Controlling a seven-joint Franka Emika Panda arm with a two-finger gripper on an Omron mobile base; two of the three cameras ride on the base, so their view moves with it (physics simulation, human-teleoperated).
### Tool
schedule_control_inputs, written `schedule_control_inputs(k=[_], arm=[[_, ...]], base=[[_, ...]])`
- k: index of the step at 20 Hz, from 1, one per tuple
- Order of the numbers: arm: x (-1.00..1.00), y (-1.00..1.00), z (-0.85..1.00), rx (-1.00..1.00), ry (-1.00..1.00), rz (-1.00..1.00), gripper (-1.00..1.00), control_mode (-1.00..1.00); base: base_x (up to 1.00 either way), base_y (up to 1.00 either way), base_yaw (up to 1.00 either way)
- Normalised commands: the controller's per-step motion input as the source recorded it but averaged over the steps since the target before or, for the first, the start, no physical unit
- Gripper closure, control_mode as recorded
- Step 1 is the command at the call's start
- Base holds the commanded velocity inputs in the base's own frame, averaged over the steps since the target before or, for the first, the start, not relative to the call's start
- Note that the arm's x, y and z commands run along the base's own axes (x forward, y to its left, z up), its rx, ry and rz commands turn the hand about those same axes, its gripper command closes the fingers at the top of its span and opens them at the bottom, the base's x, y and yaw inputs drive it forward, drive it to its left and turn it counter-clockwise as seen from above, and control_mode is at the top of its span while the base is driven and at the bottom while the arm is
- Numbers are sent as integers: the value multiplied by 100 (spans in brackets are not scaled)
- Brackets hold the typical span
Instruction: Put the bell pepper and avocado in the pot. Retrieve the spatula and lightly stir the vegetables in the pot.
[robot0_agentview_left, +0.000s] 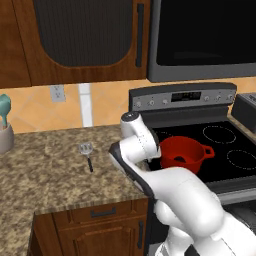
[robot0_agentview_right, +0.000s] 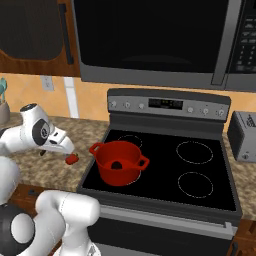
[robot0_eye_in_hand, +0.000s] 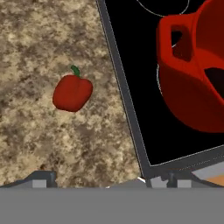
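Our claw (robot0_agentview_right: 67, 148) hangs low over the granite counter (robot0_agentview_left: 45, 165), just left of the stove (robot0_agentview_right: 165, 170). In the hand view its finger tips barely rise at the bottom edge, so we cannot tell whether it is open or closed; it holds nothing that we can see.

The bell pepper (robot0_eye_in_hand: 72, 92) lies on the counter below the claw, near the stove's edge and apart from the pot (robot0_agentview_right: 119, 162). In the right base view it shows just under the claw tip. A dark shape sits inside the pot, which we judge to be the avocado (robot0_agentview_right: 116, 165), so the pepper seems to be the next thing to take. The spatula (robot0_agentview_left: 87, 151) rests further left on the counter, untouched.

The pepper is round and glossy. If the claw comes down off-centre, we think it may roll away, perhaps against the stove rim. Also the pot's near handle (robot0_eye_in_hand: 173, 41) stands close, and a wide swing of the hand could knock it.

In the left base view our own arm covers the claw and the pepper. The pot is cut off at the right edge of the hand view, and the dark shape inside it is too small for us to be sure of it.
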Motion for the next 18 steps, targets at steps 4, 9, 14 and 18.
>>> schedule_control_inputs(k=[4, 9, 14, 18], arm=[[25, 19, -47, 0, -3, -20, -100, -100], [25, 15, -38, 0, -10, -16, -100, -100], [39, 0, -33, 0, -9, -7, -100, -100], [43, 0, -26, 0, -3, 0, -100, -100]], base=[[0, 0, 0], [0, 0, 0], [0, 0, 0], [0, 0, 0]])
